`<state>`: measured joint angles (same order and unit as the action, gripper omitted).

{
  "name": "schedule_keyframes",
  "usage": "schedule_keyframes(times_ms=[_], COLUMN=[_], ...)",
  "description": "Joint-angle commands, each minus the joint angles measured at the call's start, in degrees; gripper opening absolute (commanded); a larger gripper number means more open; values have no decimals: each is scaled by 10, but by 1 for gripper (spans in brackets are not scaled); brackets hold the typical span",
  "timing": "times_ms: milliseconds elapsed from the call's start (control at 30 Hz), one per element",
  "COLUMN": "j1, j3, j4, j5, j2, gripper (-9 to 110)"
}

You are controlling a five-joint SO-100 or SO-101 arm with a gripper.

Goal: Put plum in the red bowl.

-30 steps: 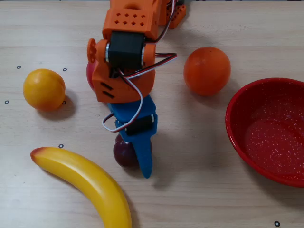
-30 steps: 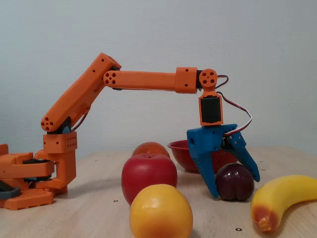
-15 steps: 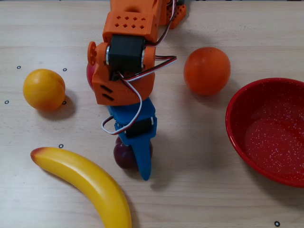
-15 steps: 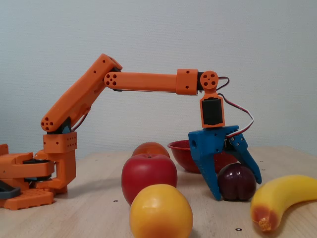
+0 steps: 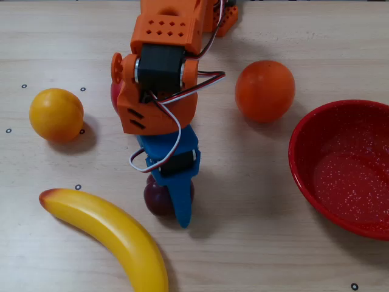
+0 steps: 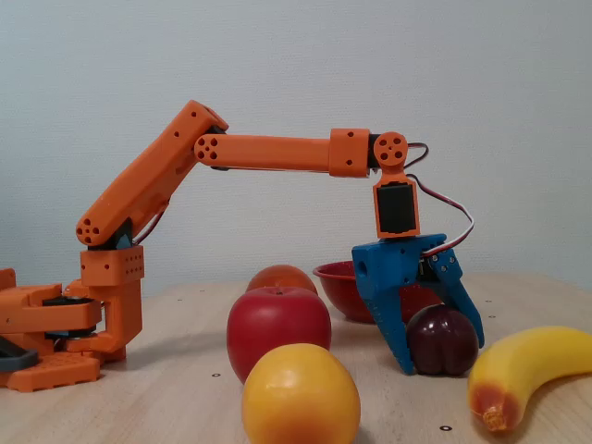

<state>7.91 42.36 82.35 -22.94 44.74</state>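
Observation:
The plum [image 5: 157, 198] is small, dark maroon and glossy, and rests on the wooden table just above the banana. In the fixed view the plum [image 6: 442, 339] sits between the two blue fingers. My gripper [image 5: 170, 208] points straight down over it, and its fingers touch both sides of the plum [image 6: 442, 359] at table level. One blue finger [image 5: 182, 207] covers the plum's right part in the overhead view. The red bowl [image 5: 302, 159], speckled white inside, stands empty at the right edge; in the fixed view the red bowl [image 6: 335, 276] is behind the gripper.
A yellow banana [image 5: 112, 234] lies right below the plum. An orange [image 5: 265, 90] sits between the arm and the bowl. A yellow-orange fruit [image 5: 56, 114] is at the left. A red apple [image 6: 278, 330] stands mostly under the arm in the overhead view.

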Motion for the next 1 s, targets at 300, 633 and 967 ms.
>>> schedule_keyframes(times_ms=[300, 633, 967], j1=[-8, -4, 1], j3=[-49, -47, -25], j4=[-19, -3, 4], j5=[-13, -33, -39], j2=[38, 42, 95], gripper=[22, 0, 0])
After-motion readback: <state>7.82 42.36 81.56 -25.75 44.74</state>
